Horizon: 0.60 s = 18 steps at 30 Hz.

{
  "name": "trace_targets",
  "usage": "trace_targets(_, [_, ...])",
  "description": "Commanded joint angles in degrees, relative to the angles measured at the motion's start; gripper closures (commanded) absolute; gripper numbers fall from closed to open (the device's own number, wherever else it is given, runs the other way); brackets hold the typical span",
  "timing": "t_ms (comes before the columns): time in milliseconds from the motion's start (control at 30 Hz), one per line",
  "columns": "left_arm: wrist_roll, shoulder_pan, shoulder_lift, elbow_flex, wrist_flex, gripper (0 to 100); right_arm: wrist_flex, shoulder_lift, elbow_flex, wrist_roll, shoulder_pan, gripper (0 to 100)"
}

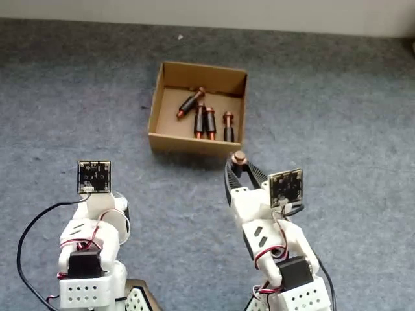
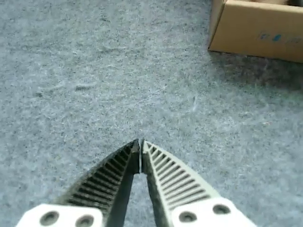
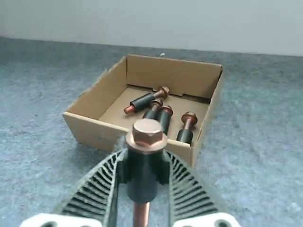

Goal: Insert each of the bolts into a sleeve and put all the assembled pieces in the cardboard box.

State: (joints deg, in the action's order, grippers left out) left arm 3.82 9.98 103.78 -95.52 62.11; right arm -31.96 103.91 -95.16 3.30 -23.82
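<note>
Right wrist view: my right fingers (image 3: 110, 178) are closed partway around a black sleeve (image 3: 142, 176) and grip it from both sides.
Bolt (image 3: 146, 135): copper, pushed through that sleeve, with its hex head just past my fingertips.
Cardboard box (image 3: 94, 126): open on the grey bench (image 2: 94, 71), just beyond the held piece.
Inside it: four assembled pieces (image 3: 163, 118) lie on the floor of the box.
Left fingers (image 2: 135, 153): pressed together at the tips, gripping nothing, over bare bench.

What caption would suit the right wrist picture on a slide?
The right hand grips a sleeved bolt before a cardboard box holding four more.
</note>
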Motion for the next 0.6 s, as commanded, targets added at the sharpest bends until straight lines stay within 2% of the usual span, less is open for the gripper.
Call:
trace_targets(0, [-0.62, 0.31, 0.57, -1.19, -0.09, 99, -0.22, -0.57, 6.73, 0.79, 0.57, 99.5])
trace_targets(133, [-0.62, -1.45, 0.57, -1.63, 0.26, 99, 7.16, -10.42, 14.55, 0.79, 0.48, 99.5])
trace_targets(567, [-0.62, -1.1, 0.48, -1.63, 0.26, 99, 38.99, -73.98, 43.74, 0.7, 0.92, 99.5])
